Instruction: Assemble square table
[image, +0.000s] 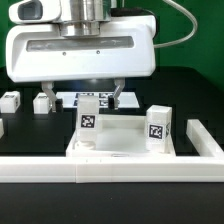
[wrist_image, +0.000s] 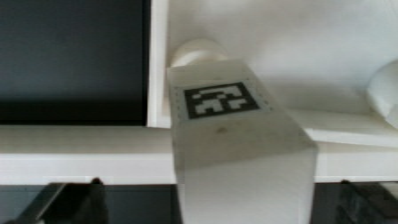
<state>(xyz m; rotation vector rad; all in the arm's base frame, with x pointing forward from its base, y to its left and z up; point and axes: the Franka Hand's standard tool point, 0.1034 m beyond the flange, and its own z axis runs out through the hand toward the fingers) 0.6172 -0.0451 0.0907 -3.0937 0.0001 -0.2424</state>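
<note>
The square table slab (image: 125, 150) lies white and flat in the middle, against the front wall. One tagged leg (image: 88, 115) stands upright in its corner on the exterior view's left. A second leg (image: 158, 123) stands in the corner on the right. My gripper (image: 85, 98) hangs open around the top of the left leg, touching nothing. In the wrist view this leg (wrist_image: 222, 110) fills the middle between my gripper's (wrist_image: 214, 200) dark fingers (wrist_image: 80, 200), with a gap on each side. The slab (wrist_image: 285, 35) lies behind the leg.
Two loose legs (image: 10, 100) (image: 42, 102) lie on the black table at the exterior view's left. The marker board (image: 70, 97) lies behind the slab. A long white border wall (image: 110, 172) runs along the front. The second leg shows at the wrist view's edge (wrist_image: 384, 90).
</note>
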